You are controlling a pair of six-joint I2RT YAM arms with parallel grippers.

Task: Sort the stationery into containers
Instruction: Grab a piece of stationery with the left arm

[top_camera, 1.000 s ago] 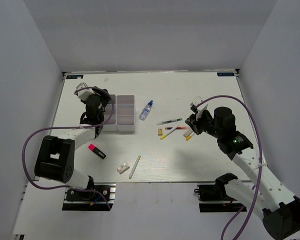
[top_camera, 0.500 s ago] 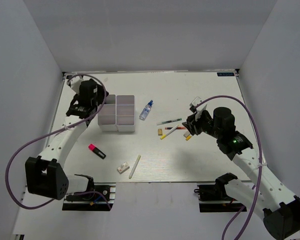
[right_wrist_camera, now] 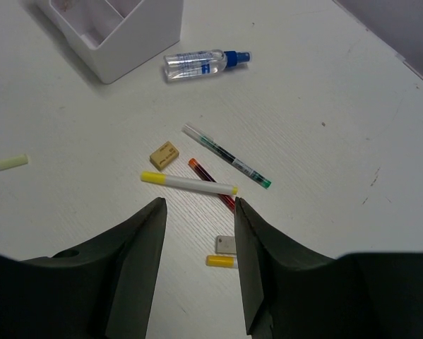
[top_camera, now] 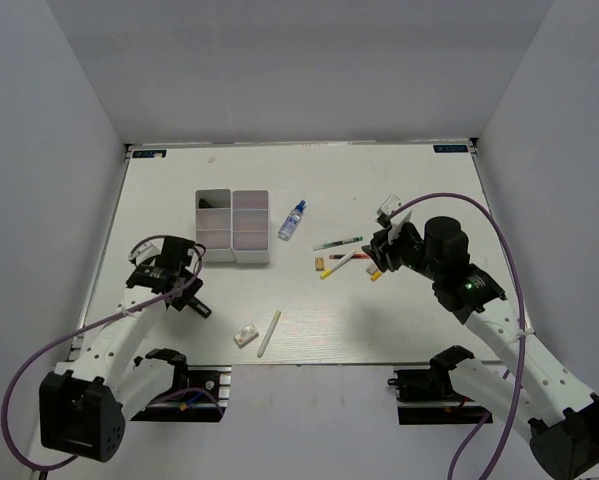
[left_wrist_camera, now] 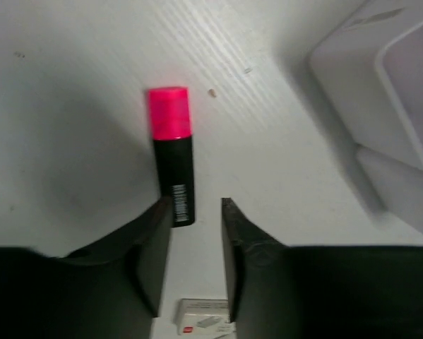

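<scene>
Over on the left, the pink marker (left_wrist_camera: pixel 171 152) lies flat on the table (top_camera: pixel 419 190). It sits to the near-left of the box (top_camera: pixel 233 226), well clear of its wall. In the wrist view its long axis runs straight away from the left gripper (left_wrist_camera: pixel 195 205), with the pink cap at the far end and the black barrel pointing back at the fingers. The barrel's end sits just beside the tip of the left-hand finger. That gripper's jaws stand a narrow gap apart with nothing between them.

The left arm reaches forward along the table's left side, its wrist tipped down so the fingers hang over the marker. From above, only the marker's dark end shows past the gripper. The white block (left_wrist_camera: pixel 204 314) lies nearer the arm's base, and the white stick (top_camera: pixel 269 333) lies slanted beside it.

On the right, the right arm leans in towards the middle. The right gripper (right_wrist_camera: pixel 198 203) is part open and empty above a small cluster of stationery. In its wrist view the green pen (right_wrist_camera: pixel 225 155) and red pen (right_wrist_camera: pixel 212 183) lie slanted and roughly parallel. The yellow marker (right_wrist_camera: pixel 188 184) lies across the red pen with its yellow cap to the left. The eraser (right_wrist_camera: pixel 164 155) sits just beside that cap, and the yellow piece (right_wrist_camera: pixel 220 261) lies nearest the fingers. The spray bottle (right_wrist_camera: pixel 197 63) lies on its side near the box.
</scene>
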